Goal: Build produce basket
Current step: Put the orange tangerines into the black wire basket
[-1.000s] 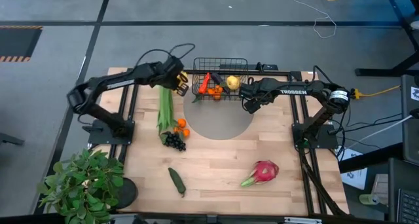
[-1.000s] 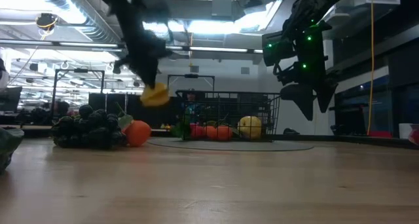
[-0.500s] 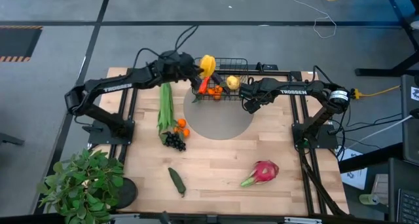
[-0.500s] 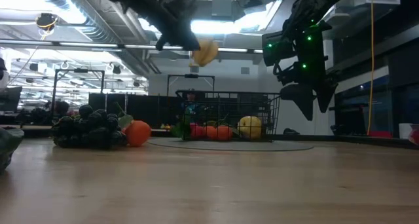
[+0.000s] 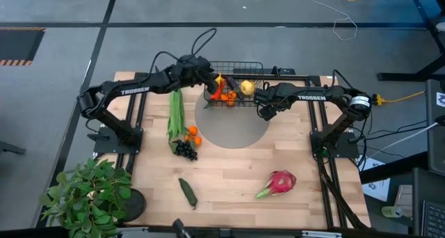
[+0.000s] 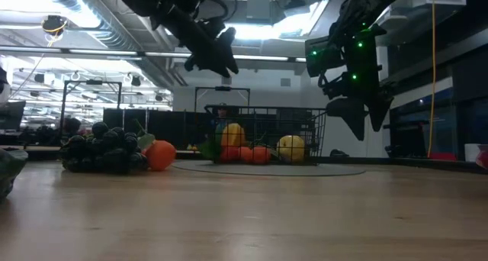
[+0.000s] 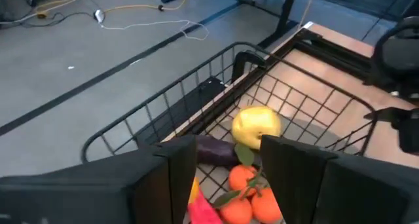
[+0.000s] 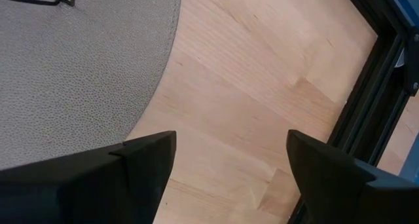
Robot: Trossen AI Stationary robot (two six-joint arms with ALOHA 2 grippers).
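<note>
The yellow starfruit has dropped from the left end effector, now open above, into the wire basket; the right end effector hangs open beside it.

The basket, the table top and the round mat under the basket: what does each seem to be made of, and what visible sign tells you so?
Basket: thin black wire, probably coated metal; an open grid you can see through.
Table top: pale wood with a smooth finish; it shows plank seams and grain.
Round mat: grey, with a pebbled surface; possibly rubber or felt, the look leaves it open.
</note>
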